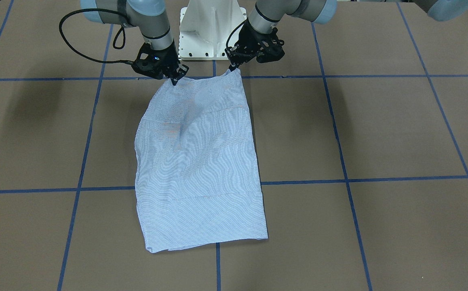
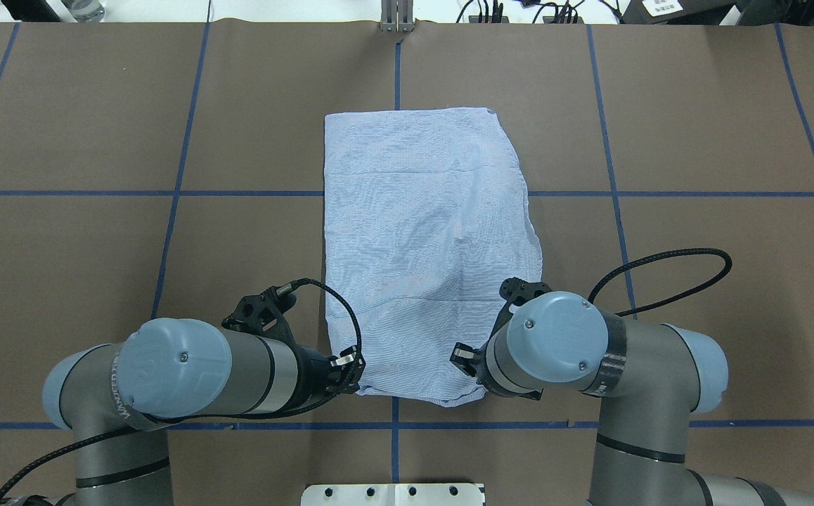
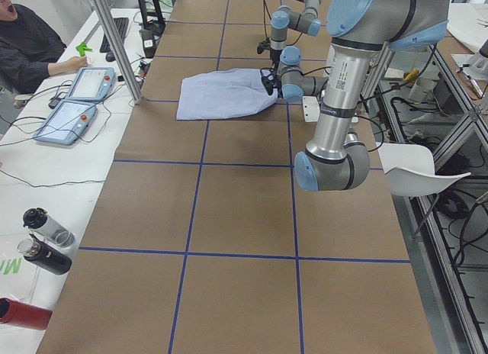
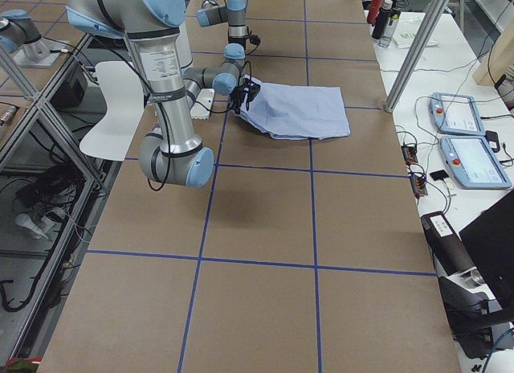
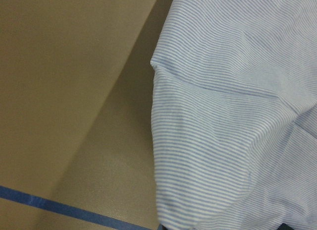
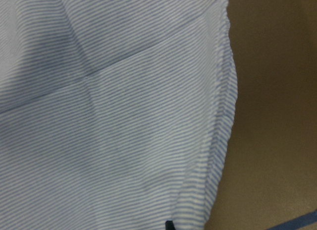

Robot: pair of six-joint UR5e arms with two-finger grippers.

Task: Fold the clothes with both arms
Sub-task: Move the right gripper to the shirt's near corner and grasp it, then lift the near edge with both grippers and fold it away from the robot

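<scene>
My left tool [image 1: 233,66] pinches one near corner of the shirt [image 1: 201,161] and my right tool [image 1: 175,79] the other, both pressed together on the cloth. Beyond them the thin, fine-striped blue-and-white fabric lies as a wrinkled, rough rectangle on the brown table [image 1: 379,129], which is crossed by blue tape lines [image 1: 379,75].

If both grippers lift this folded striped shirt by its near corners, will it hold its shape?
Probably floppy: the striped shirt looks thin and puckers where the left gripper and right gripper pinch its corners, so the middle should sag. Stacked edges in the right wrist view suggest layers may slip apart. Likely light.
</scene>
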